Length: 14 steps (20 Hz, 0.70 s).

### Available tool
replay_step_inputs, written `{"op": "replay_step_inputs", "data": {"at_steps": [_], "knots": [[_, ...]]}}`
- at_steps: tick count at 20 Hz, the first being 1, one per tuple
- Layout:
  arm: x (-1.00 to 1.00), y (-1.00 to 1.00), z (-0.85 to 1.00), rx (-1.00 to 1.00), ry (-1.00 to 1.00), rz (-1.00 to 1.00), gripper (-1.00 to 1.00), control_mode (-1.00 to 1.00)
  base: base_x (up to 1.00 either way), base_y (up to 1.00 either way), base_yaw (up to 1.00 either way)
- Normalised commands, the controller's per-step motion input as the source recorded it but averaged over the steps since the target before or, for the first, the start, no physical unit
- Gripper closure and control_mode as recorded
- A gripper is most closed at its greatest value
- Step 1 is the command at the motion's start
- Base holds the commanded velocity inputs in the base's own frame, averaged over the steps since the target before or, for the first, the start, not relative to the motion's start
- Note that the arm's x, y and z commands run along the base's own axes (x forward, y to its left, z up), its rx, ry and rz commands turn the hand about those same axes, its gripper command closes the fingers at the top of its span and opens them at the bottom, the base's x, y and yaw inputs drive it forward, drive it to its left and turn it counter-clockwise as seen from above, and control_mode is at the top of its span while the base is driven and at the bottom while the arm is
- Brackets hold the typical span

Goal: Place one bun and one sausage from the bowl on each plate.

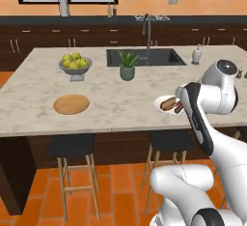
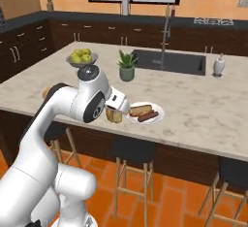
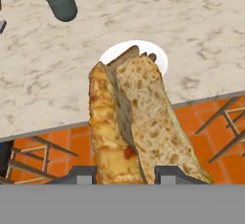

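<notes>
- Held tight in the pincer (image 3: pixel 123 173) is a bun (image 3: pixel 136 122), pointing straight away from it.
- Past the bun's far end, the white plate (image 3: pixel 160 58) is seen on the bench (image 3: pixel 48 89).

The arm (image 1: pixel 212 123) is showing as a chain of glossy white, rounded shells, thick and tube-like, swelling into bulbous housings at each joint. Dark grey to black bands are ringing the joints, and a long dark strip is running along the side of one upper link. A round cap (image 2: pixel 87 72) with a dark centre and pale ring is topping one joint housing, and a like one is showing in the left base view. The lowest link is widening into a fat white elbow-shaped casing with another dark collar near the bottom edge. The end effector (image 3: pixel 122 173) is showing two small dark grey finger tips (image 3: pixel 79 174), blocky and flat-topped. No cables or screws are showing anywhere.
</notes>
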Motion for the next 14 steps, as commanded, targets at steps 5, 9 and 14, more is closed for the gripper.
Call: {"op": "replay_step_inputs", "data": {"at_steps": [5, 9, 14], "knots": [[0.0, 0.0, 0.0, 0.0, 0.0, 0.0, 1.0, 1.0, 0.0, 1.0, -0.08], [0.0, 0.0, 0.0, 0.0, 0.0, 0.0, 1.0, 1.0, 0.05, 1.0, -0.08], [0.0, 0.0, 0.0, 0.0, 0.0, 0.0, 1.0, 1.0, 0.36, 1.0, -0.11]]}}
